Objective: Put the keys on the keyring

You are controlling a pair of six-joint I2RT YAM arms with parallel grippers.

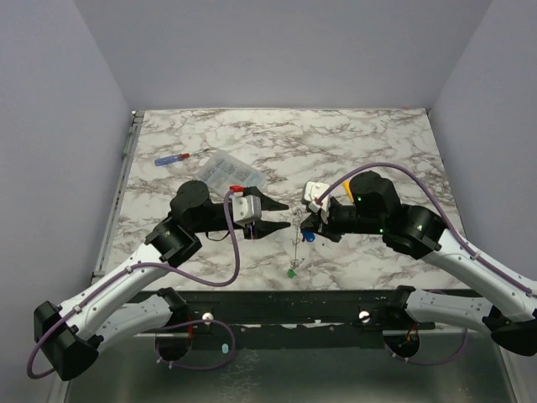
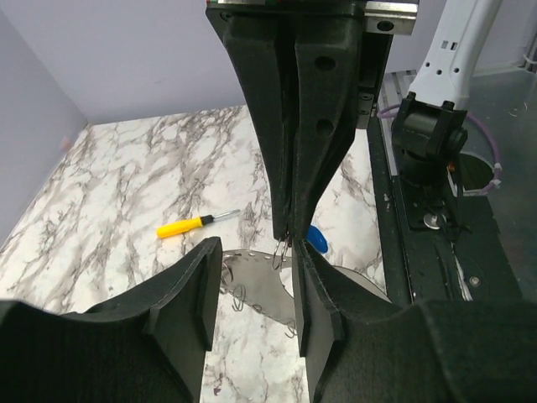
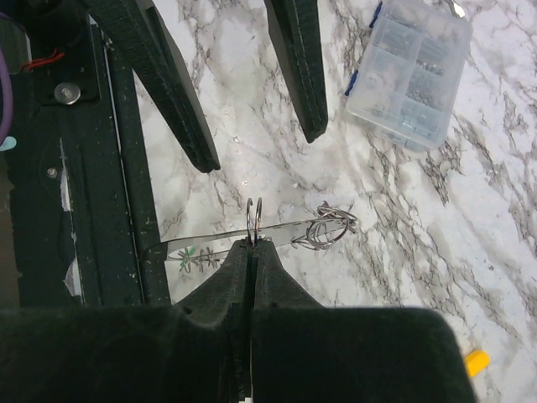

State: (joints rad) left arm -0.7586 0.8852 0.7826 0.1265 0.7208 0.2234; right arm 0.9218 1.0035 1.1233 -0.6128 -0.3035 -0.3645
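My right gripper (image 1: 304,220) (image 3: 253,243) is shut on a small double-coil ring (image 3: 254,218) at the top of the silver-grey keyring (image 1: 296,245) (image 3: 277,232). The keyring hangs from it towards the table's near edge. A green key (image 1: 291,273) (image 3: 195,259) sits at its low end and a blue key head (image 1: 310,237) (image 2: 317,238) lies beside the gripper. Several small rings (image 3: 329,228) hang at the keyring's other end. My left gripper (image 1: 285,216) (image 2: 256,262) is open and empty. It faces the right gripper's tips (image 2: 285,233) closely, with the keyring (image 2: 252,281) just beyond its fingertips.
A clear compartment box (image 1: 231,172) (image 3: 415,71) and a red-and-blue screwdriver (image 1: 180,157) lie at the back left. A yellow-handled screwdriver (image 2: 191,225) (image 1: 346,191) lies behind the right gripper. The table's dark front rail (image 1: 285,306) runs just below the keys.
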